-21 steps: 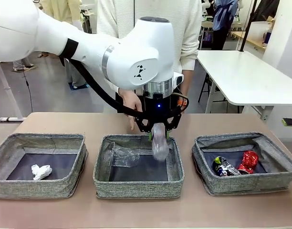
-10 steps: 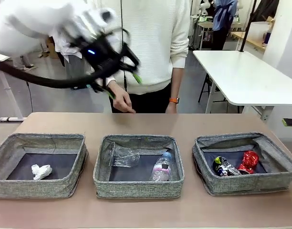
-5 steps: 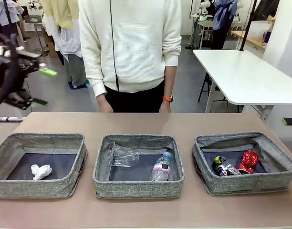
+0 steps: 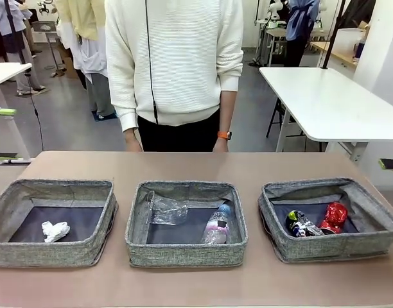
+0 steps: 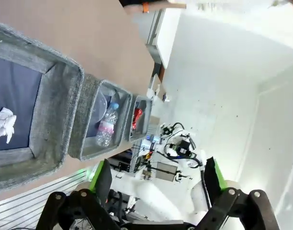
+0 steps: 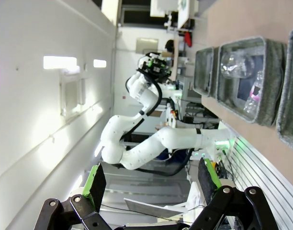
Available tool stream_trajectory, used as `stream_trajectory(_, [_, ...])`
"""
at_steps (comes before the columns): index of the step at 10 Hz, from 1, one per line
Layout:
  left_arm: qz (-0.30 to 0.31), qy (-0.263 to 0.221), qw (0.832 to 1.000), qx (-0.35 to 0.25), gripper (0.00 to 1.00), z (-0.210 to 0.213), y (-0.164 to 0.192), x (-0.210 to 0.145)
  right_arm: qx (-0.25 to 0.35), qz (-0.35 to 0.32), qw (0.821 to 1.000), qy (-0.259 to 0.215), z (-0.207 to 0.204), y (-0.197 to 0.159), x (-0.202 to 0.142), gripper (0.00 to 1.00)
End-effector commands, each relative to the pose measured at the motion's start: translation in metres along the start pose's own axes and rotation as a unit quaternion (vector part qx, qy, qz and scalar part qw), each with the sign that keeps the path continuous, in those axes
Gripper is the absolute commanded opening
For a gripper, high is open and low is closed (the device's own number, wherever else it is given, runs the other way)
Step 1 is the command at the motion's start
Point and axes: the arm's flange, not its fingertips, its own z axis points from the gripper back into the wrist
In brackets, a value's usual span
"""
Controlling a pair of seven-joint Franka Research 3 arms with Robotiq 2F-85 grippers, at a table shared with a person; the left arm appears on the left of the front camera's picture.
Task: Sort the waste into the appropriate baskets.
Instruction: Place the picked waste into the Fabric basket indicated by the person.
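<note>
Three grey woven baskets stand in a row. The left basket (image 4: 94, 251) holds a white paper wad (image 4: 55, 230). In the middle basket (image 4: 183, 253) lie crumpled clear plastic (image 4: 165, 208) and the clear bottle (image 4: 216, 226) with its pink label. A dark printed can (image 4: 301, 223) and a crushed red can (image 4: 336, 217) are in the right basket (image 4: 338, 250). My left gripper (image 4: 0, 133) is off the table's left edge, open and empty (image 5: 156, 184), facing the paper wad (image 5: 3, 125) and bottle (image 5: 106, 127). My right gripper (image 6: 151, 187) is open and empty, with the baskets (image 6: 249, 108) far off.
A person in a white sweater (image 4: 177, 64) stands at the far side of the brown table (image 4: 196, 165), hands hanging just behind its edge. A white table (image 4: 331, 102) stands behind on the right. Other people stand at the back left.
My left arm has swung off to the left, away from above the table, and its fingertips now sit at the picture's edge. The bottle lies still in the middle basket.
</note>
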Motion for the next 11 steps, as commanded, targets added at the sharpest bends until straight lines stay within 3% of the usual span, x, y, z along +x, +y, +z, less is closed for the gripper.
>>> stream_trajectory(1, [-0.027,0.017,0.999,0.013,1.0,-0.0196,-0.0147,-0.0044,0.007,-0.01,1.0,0.0,0.0008,0.0063,0.0014,1.0])
stream_trajectory(11, [-0.027,0.017,0.999,0.013,1.0,-0.0196,-0.0147,-0.0044,0.007,-0.01,1.0,0.0,0.0008,0.0063,0.0014,1.0])
